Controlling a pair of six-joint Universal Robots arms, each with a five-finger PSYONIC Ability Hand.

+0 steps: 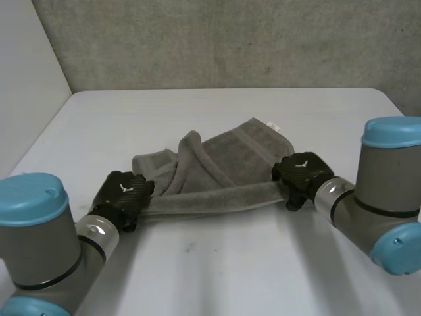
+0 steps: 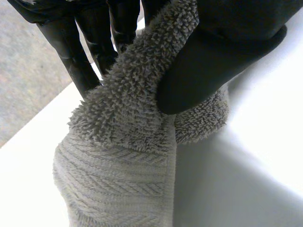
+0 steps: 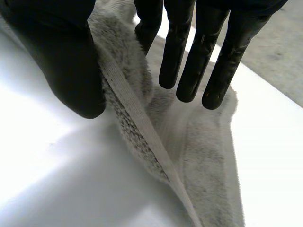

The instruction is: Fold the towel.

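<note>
Left hand (image 2: 222, 52): thumb clamps grey terry towel (image 2: 118, 179) against fingers (image 2: 71, 52). Right hand (image 3: 61, 61) pinches hem (image 3: 137, 118) between thumb and fingers, seemingly shallow; pull harder, you may lose it.

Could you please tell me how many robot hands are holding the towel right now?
2. The left robot hand pinches the towel at the left end of its near edge; the right robot hand pinches the right end of that same stretched edge.
</note>
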